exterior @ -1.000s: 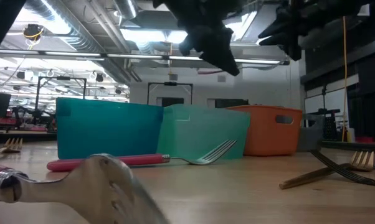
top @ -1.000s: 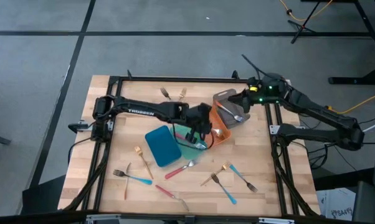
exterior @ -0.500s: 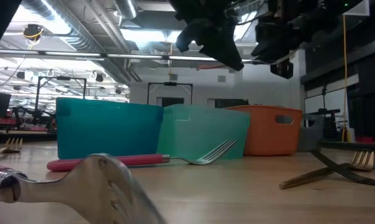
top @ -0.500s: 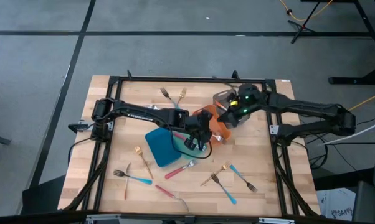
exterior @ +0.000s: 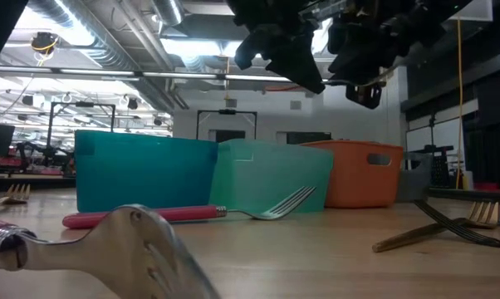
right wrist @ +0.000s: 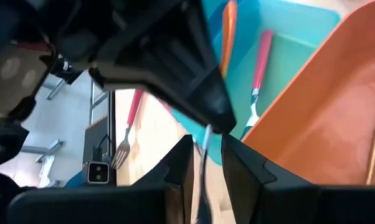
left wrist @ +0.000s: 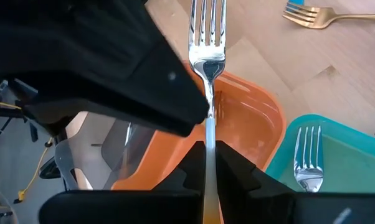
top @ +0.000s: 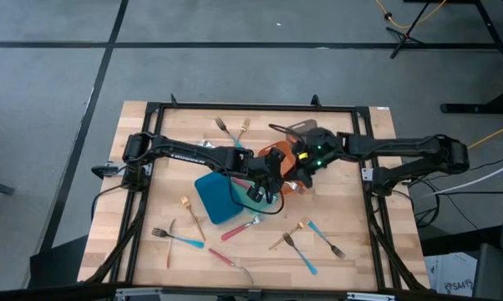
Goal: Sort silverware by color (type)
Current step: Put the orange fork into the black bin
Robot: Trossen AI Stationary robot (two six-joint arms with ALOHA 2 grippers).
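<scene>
My left gripper (top: 266,179) hovers over the teal tray (top: 250,199) and orange tray (top: 287,164), shut on a fork (left wrist: 207,43) whose silver head points away. My right gripper (top: 302,165) has come in close from the right. In the right wrist view its fingers (right wrist: 206,149) stand narrowly apart on either side of the fork's thin metal neck (right wrist: 204,140), with a gap showing on both sides. A red-handled fork (right wrist: 260,59) and an orange-handled one (right wrist: 229,28) lie in the teal tray. The blue tray (top: 216,199) sits to the left. My left gripper pinches the fork's shaft (left wrist: 207,134) between its two fingers. The fingers lie along the fork, with the tines sticking out beyond them. The fork is lifted clear above the orange tray (left wrist: 250,124). Its handle shows between the fingers.
A grey tray (top: 302,130) sits at the far side of the orange one. Loose forks lie on the table: two at the far side (top: 233,125), gold and blue ones at the near left (top: 178,238), a red one (top: 239,227), and several at the near right (top: 314,242).
My right gripper has swung from over the grey tray toward the table's left and near side, ending right beside my left gripper over the orange tray. The fork has stayed in my left gripper.
</scene>
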